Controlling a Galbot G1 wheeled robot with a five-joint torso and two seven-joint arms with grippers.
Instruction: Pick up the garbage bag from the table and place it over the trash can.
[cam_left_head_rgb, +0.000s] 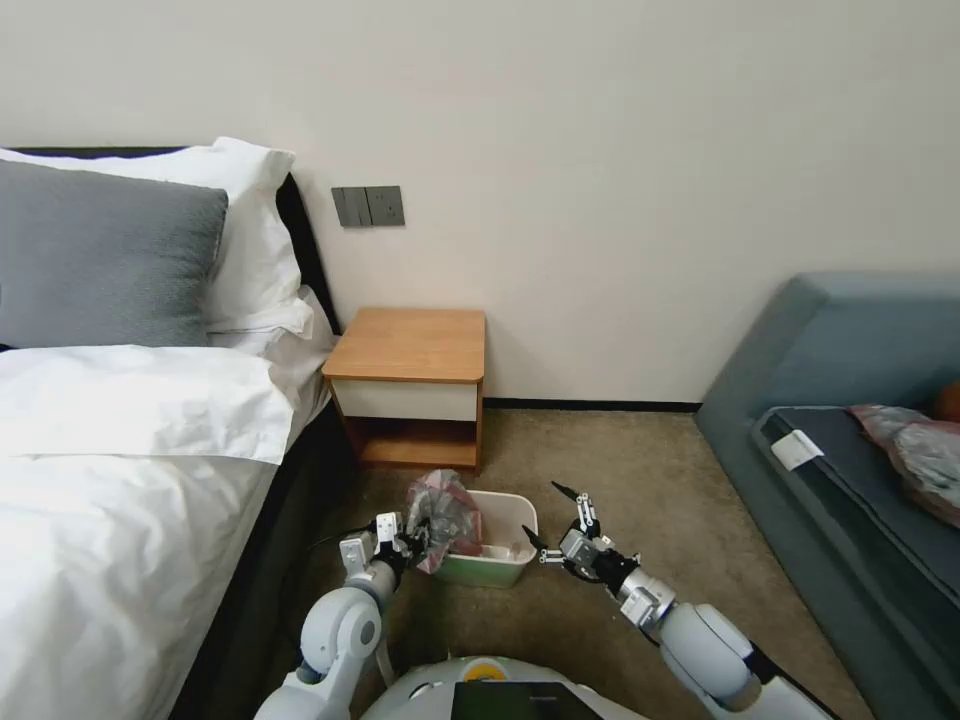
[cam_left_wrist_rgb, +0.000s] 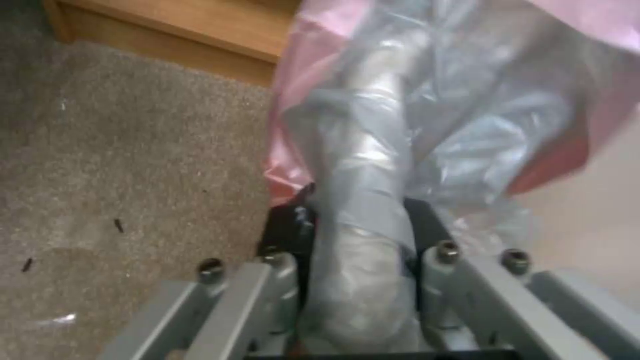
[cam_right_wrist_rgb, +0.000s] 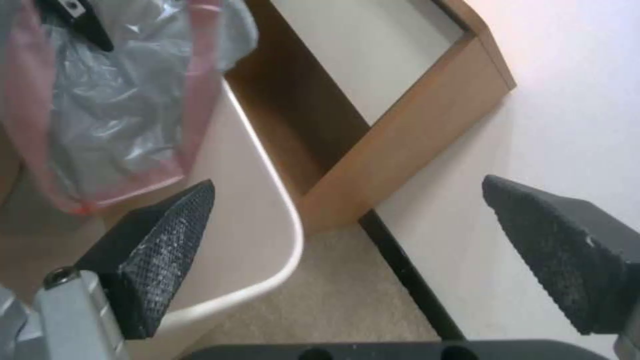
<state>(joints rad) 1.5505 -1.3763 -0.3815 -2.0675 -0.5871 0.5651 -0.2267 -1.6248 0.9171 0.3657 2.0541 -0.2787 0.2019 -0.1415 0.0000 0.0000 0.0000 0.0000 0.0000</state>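
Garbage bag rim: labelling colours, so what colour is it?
Pink-red, on the silvery-grey garbage bag held by the left gripper; clearest in the left wrist view.

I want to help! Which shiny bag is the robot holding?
The garbage bag bunched over the trash can, pinched in the left gripper. The other bag lies untouched on the sofa.
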